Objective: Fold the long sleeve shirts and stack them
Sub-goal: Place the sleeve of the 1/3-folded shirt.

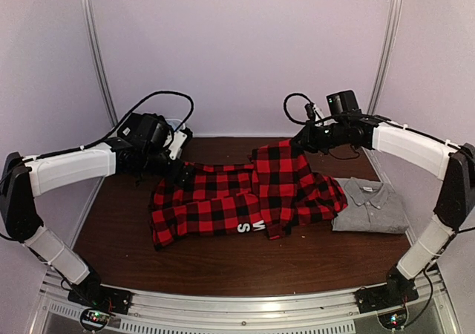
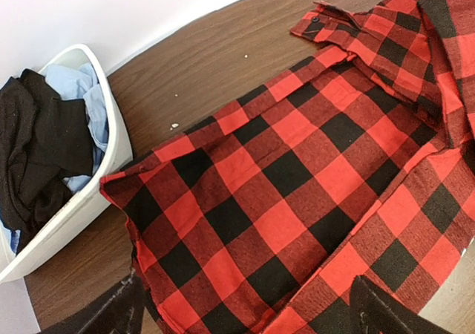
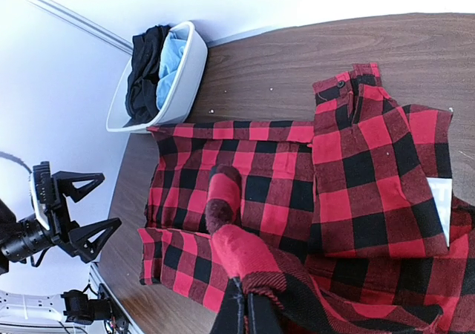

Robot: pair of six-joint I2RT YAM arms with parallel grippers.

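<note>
Red-and-black check shirt [image 1: 245, 200] sprawls mid-table, a fold pinched in the closed right gripper [image 3: 245, 312]. The left gripper [image 2: 245, 313] gapes open above it. A grey shirt [image 1: 369, 204] lies by the right edge.

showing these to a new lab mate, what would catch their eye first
The red-and-black check flannel shirt dominates, sprawled across the middle of the brown table, with one part pinched up off it by the shut right end effector. To its right lies a neatly folded grey shirt. At the far left corner, a white tub holds dark and light blue clothes.
</note>
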